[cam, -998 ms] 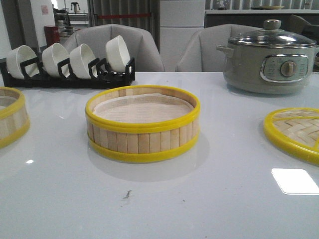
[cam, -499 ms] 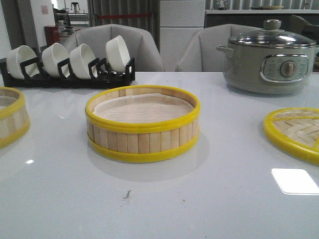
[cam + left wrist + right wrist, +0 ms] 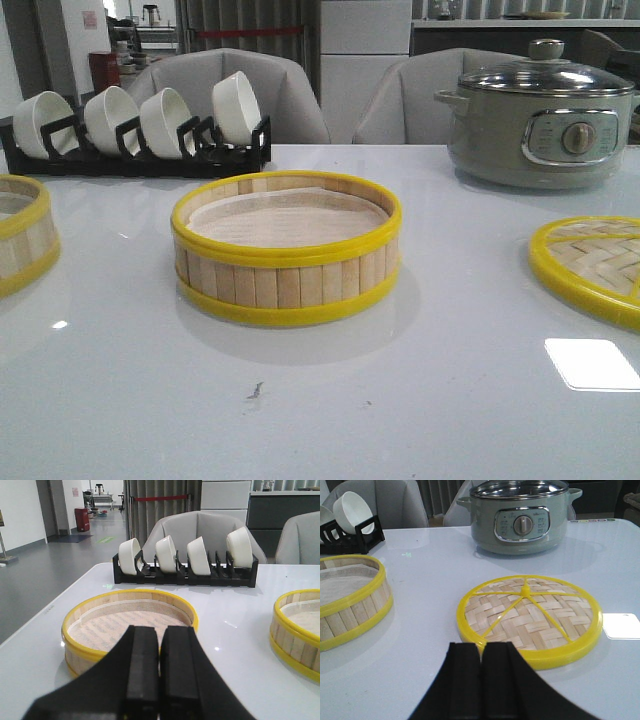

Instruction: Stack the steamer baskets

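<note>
Pressing its two black fingers flat together with nothing between them, the left gripper (image 3: pixel 150 680) hangs low above the glossy white table (image 3: pixel 400 400), just before a round bamboo steamer basket with pale upright slats and bright yellow rims (image 3: pixel 127 625). That basket stands at the table's left edge and is cut off in the front view (image 3: pixel 22 242). A second slatted, yellow-rimmed steamer basket (image 3: pixel 287 250) sits mid-table, well apart from the first, with a pale liner inside. Behind them, a black plastic dish rack (image 3: pixel 140 155) holds four white ceramic bowls (image 3: pixel 165 120) on edge.

The right gripper (image 3: pixel 481 680) is likewise clamped tight on nothing, its black fingers meeting above the table just before a flat round lid of woven bamboo with a yellow rim and yellow spokes (image 3: pixel 530 617). The lid lies flat on the table's right side, apart from the middle basket. Beyond it stands a grey-green electric cooking pot with a glass lid and a round dial (image 3: pixel 540 115).
</note>
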`<state>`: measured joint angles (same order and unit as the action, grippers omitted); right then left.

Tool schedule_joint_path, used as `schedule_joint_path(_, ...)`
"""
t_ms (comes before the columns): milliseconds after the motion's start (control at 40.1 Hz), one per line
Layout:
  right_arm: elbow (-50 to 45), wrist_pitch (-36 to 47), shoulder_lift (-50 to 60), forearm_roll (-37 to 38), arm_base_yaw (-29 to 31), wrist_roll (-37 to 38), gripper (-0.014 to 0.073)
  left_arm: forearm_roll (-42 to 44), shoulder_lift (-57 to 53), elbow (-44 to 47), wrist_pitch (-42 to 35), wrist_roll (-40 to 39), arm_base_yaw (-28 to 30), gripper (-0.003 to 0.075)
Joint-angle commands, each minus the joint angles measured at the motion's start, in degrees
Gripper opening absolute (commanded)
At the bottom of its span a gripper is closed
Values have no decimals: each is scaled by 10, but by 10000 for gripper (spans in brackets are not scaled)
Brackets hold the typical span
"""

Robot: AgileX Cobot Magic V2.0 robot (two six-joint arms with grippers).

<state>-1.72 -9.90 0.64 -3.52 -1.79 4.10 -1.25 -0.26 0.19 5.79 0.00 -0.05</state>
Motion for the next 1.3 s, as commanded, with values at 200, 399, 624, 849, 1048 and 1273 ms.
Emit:
schedule_joint_path(200,9,47,12,3,3,-3,26,-14,208,-250,104,0,-24,86)
schedule_joint_path(399,9,47,12,3,3,-3,26,-14,421,-476,235,3,-26,86)
schedule_joint_path(624,9,47,12,3,3,-3,26,-14,530,-564,325,6,-26,86)
schedule_joint_path(849,9,47,12,3,3,-3,26,-12,538,-564,329,38,-26,86)
schedule_joint_path(1048,9,47,12,3,3,-3,26,-56,539,-564,306,33,-26,86)
schedule_joint_path(1273,9,47,12,3,3,-3,26,-143,539,-557,255,38,-26,86)
